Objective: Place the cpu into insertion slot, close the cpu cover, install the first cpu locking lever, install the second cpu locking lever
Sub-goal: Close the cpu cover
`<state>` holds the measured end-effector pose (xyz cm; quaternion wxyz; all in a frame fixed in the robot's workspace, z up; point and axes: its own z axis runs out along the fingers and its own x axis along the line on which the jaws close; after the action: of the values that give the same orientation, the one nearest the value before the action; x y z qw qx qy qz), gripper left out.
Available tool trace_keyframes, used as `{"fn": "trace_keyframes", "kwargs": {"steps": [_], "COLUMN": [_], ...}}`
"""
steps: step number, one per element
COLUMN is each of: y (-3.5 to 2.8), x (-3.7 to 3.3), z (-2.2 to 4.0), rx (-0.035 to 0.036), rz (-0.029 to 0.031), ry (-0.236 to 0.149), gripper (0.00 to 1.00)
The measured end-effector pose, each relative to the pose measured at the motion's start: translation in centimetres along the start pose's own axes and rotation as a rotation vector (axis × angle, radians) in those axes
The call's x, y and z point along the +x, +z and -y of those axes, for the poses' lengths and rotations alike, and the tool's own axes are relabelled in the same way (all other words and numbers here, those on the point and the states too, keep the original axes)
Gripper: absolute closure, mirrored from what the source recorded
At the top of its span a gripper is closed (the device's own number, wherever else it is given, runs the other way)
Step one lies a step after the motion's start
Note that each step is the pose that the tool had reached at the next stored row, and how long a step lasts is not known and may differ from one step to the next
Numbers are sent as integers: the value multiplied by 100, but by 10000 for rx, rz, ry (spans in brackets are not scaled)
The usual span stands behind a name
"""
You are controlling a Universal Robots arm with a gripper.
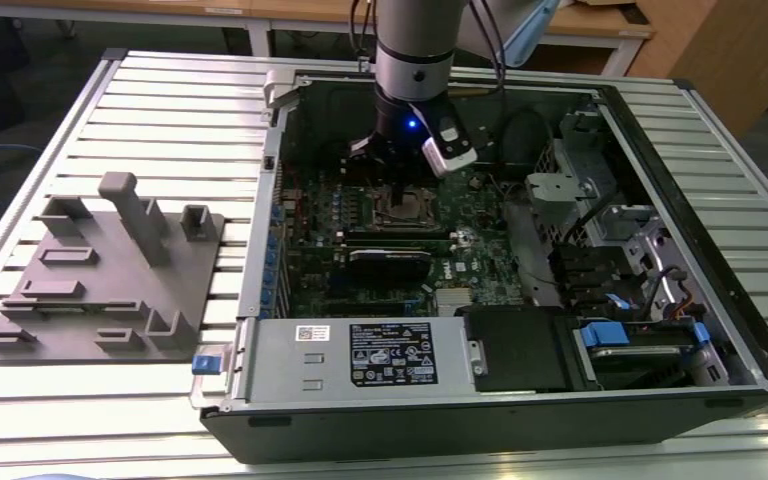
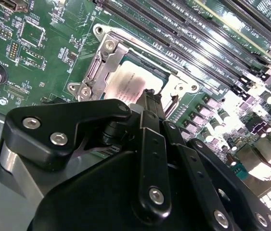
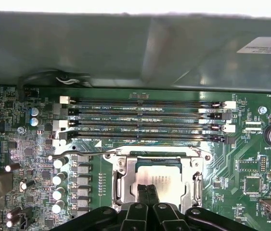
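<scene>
Shows the cpu [image 3: 161, 179] seated in the slot [image 1: 418, 218] on the green board [image 3: 243, 154], with the cover [image 3: 125, 187] lying flat around it and its window baring the grey top. Has the gripper [image 3: 148, 188] over one edge of the cpu, fingers drawn together with barely a gap and holding nothing. Places the memory slots [image 3: 145, 122] just beside the slot inside the open case [image 1: 704, 150], and a grey fixture [image 1: 104, 270] well apart on the slatted table [image 1: 157, 110], at the exterior view's left.

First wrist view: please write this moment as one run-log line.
cpu: in insertion slot | cpu cover: down around cpu | gripper: shut, tips over cpu edge
</scene>
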<state>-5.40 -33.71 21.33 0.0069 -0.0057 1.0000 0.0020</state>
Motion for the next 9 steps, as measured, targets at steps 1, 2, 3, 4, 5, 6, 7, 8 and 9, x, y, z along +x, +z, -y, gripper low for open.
{"fn": "trace_keyframes", "kwargs": {"steps": [1, 2, 3, 4, 5, 6, 7, 8, 9], "y": [0, -1, -4, -7, -9, -10, -10, -10, -11], "x": [0, 0, -1, -1, -1, -1, -1, -1, -1], "z": [0, 0, -1, 0, 0, 0, 0, 0, 0], "rx": [0, 0, 2, 1, 0, -1, -2, -2, 0], "rz": [0, 0, -1, -1, 0, 1, 1, 1, 0], "ry": [0, 0, -1, -1, -1, -1, -1, -1, -1], "gripper": [90, 90, 90, 90, 90, 90, 90, 90, 90]}}
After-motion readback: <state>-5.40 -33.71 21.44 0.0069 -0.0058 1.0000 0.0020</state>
